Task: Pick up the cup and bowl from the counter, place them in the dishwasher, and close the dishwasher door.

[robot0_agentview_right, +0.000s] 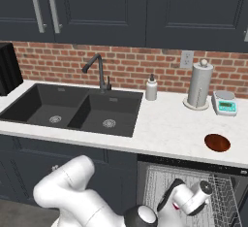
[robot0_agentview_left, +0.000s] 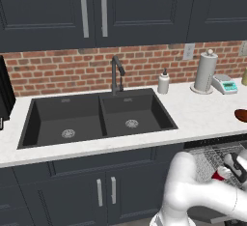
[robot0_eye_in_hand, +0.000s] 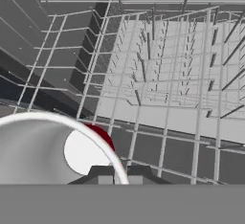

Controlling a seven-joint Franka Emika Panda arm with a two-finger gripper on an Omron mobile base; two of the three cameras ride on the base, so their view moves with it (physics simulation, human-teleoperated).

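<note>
1. End effector grips the cup by its rim, low over the dishwasher wire rack.
2. Step in hand: placing the cup; next calls for lowering between tines and releasing.
3. Bowl waits on the bench, right of the sink.

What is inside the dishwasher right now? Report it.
Inside the dishwasher a silver wire rack shows, with the hand holding the cup over it. The arm covers part of the rack; the rest looks bare.
</note>
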